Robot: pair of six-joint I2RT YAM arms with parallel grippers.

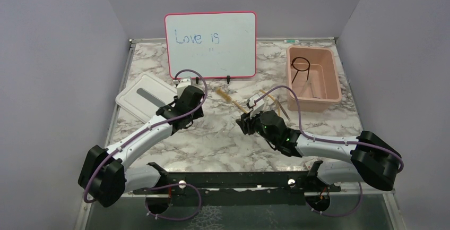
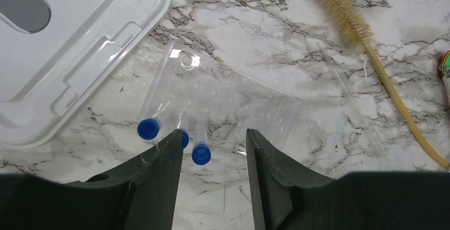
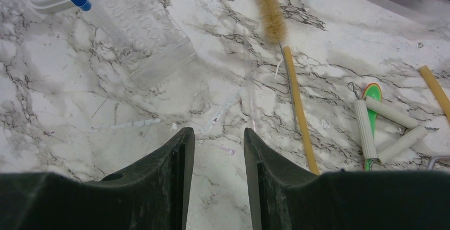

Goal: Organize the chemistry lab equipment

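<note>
The left gripper (image 2: 215, 134) hangs, jaws parted and empty, over the blue-capped tubes (image 2: 201, 154) at lower centre, seemingly lining up a grasp; the right gripper (image 3: 218, 131), also spread and empty, hovers near the brush (image 3: 269, 7).

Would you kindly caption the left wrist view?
Open left gripper hovers over blue-capped tubes beside a white lid.

Left gripper (image 2: 214, 134), jaws apart, hovers over blue-capped clear tubes (image 2: 201, 154) beside the white lid (image 2: 79, 33).

Lab tabletop: blue-capped tubes (image 2: 200, 147), tube brush (image 2: 342, 9)
</note>
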